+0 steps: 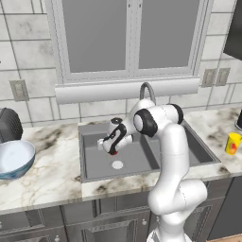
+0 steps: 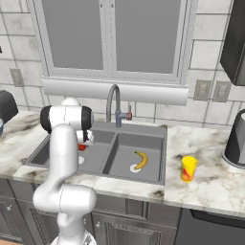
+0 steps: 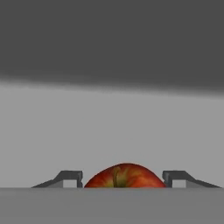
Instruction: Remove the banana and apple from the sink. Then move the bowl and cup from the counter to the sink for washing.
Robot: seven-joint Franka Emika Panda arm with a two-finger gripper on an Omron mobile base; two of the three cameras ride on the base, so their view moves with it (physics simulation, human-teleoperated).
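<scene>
Hand view shows the apple (image 3: 124, 176) sitting between the two fingertips of the end effector (image 3: 122, 178), one tip at each side of the fruit with a sliver of gap at either flank, though whether the jaws actually press on it I cannot tell. Behind it lies the grey floor of the sink and a darker wall.

Left base view places the end effector (image 1: 112, 150) low over the left basin of the sink (image 1: 90, 163), with a spot of red at its tip, just above the round white drain (image 1: 117, 165). From this side the arm hides most of the right basin. The bowl (image 1: 14, 158) rests on the counter (image 1: 42, 189) well to the left of the sink, and the cup (image 1: 232, 143) stands on the counter at the far right.

Right base view opens up what the arm covers in the other: the banana (image 2: 140, 160) lies in the right basin, touching its drain. The apple (image 2: 82, 147) shows as a small red patch beside the arm in the left basin. The cup (image 2: 188, 168) stands on the counter just right of the sink, and the faucet (image 2: 115, 103) rises behind the divider.
</scene>
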